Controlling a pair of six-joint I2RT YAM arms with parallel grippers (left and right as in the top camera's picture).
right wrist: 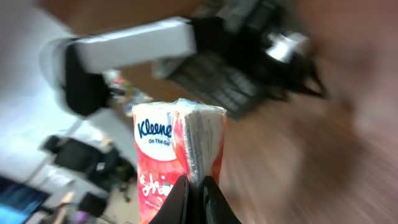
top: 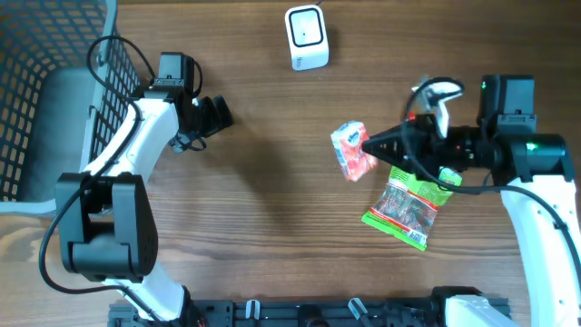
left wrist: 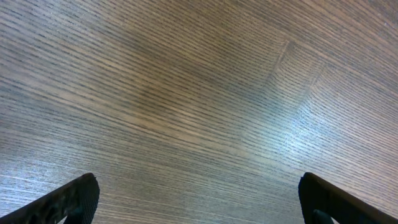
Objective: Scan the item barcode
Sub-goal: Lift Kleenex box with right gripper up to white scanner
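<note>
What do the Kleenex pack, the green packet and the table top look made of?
Kleenex pack: thin glossy plastic film, probably over paper tissues; a crimped end seam and sheen show. Green packet: likely printed plastic film, going by its flat pouch shape; too small to be sure. Table top: wood or wood-look laminate, semi-matte; straight grain lines with a soft glare patch.

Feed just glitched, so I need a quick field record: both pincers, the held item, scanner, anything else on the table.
left pincer: open, empty
right pincer: shut on tissue pack
tissue pack: red-and-white Kleenex, pinched at one edge
scanner: white, at far table edge, apart from pack
green bag: flat on table, near right pincer
basket: left side
</note>
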